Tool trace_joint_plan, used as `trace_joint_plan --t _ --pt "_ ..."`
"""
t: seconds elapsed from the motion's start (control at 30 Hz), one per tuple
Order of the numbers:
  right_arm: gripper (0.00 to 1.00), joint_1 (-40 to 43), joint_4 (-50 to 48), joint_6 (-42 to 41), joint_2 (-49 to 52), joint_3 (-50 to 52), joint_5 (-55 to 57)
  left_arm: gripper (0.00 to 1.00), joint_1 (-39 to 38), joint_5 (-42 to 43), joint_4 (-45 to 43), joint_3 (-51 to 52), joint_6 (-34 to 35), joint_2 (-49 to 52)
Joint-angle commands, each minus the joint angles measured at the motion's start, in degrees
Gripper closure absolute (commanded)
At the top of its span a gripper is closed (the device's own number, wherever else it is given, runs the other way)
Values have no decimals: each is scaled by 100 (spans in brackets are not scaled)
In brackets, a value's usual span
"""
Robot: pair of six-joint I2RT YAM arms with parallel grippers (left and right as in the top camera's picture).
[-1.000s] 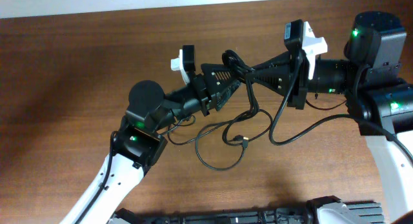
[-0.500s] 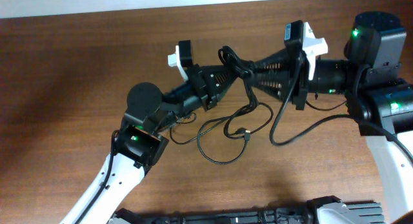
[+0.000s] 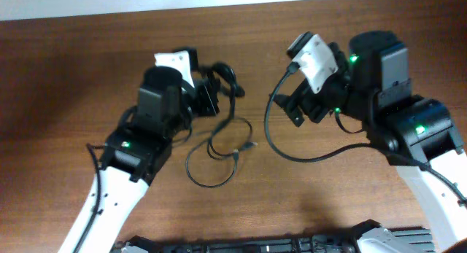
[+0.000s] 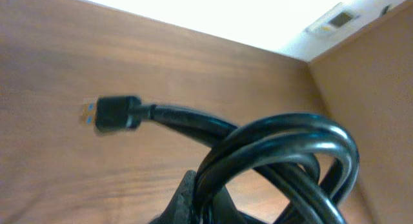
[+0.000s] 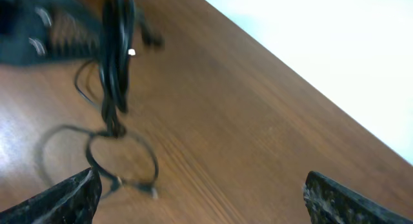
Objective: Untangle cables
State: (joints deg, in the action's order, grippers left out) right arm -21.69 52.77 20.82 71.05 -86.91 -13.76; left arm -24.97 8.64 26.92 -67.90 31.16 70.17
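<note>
1. One brown wooden table (image 3: 66, 78), filling the overhead view as the work surface under everything.
2. Two white-and-black robot arms: left arm (image 3: 117, 184) reaching in from the lower left, right arm (image 3: 423, 158) from the right. Set well apart, probably to leave room for drawing the tangle out between them.
3. One left gripper (image 3: 210, 94), clamped shut on the cables (image 3: 226, 74). Holds a coiled bundle raised above the wood toward the table's far side, likely so the slack drops free and shows where strands cross.
4. One right gripper (image 5: 210, 198), jaws spread wide with nothing between the fingertips (image 5: 74, 192). Aimed toward the hanging bundle, seemingly ready to take hold.
5. One thicker black wire (image 3: 267, 129) curving below the right arm: part of the robot, not of the tangle.
6. Slack from the bundle trailing down into loose loops (image 3: 210, 185) on the table, between the arms but nearer the left one.
7. Two metal-tipped ends in sight: a plug (image 4: 110, 114) sticking out beside the held coil, and a second plug (image 3: 249, 146) resting on the wood by the loops. Number of separate cords impossible to tell.
</note>
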Motion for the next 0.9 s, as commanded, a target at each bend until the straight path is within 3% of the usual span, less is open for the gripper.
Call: trace_joint_plan --t 0.0,0.13,0.2,0.23,0.33,0.4,0.43,0.47,0.5,0.53,0.67,0.73,0.87 --pt "1 -710 24 -11 -35 -85 643 100 22 -527 595 -1049 -1027 -92" --pt "1 -1032 31 -507 -24 -85 -673 100 -463 -697 1178 -1580 -1154 -92" --pt "19 -1027 -26 -505 -24 -85 -680 100 -927 -1443 1316 -1589 -1152 -90" --pt "20 -1027 -195 -507 -24 -85 -673 100 -1106 -1641 1325 -1589 -1147 -90" --pt "51 -1016 -629 -509 -24 -85 -660 100 -1276 -2199 1436 -1589 -802 -92" --pt "65 -1016 -748 -507 -24 -85 -660 100 -1276 -2140 1390 -1589 -667 -94" --pt "84 -1016 -752 -509 -24 -85 -660 100 -1276 -1932 1362 -1589 -636 -92" --pt "86 -1016 -752 -509 -24 -85 -660 100 -1276 -1784 1333 -1589 -636 -92" --pt "78 -1016 -739 -509 -17 -85 -660 100 -1276 -1554 1279 -1589 -638 -92" --pt "64 -1016 -717 -509 -4 -85 -660 100 -1276 -1285 1209 -1589 -638 -92" --pt "63 -1016 -715 -535 70 -85 -660 100 -1276 -1244 1213 -1589 -636 -92" --pt "94 -1016 -717 -555 70 -85 -660 100 -1276 -1248 1220 -1589 -638 -92" --pt "96 -1016 -656 -658 66 -85 -662 100 -1274 -1563 1226 -1589 -481 -98"
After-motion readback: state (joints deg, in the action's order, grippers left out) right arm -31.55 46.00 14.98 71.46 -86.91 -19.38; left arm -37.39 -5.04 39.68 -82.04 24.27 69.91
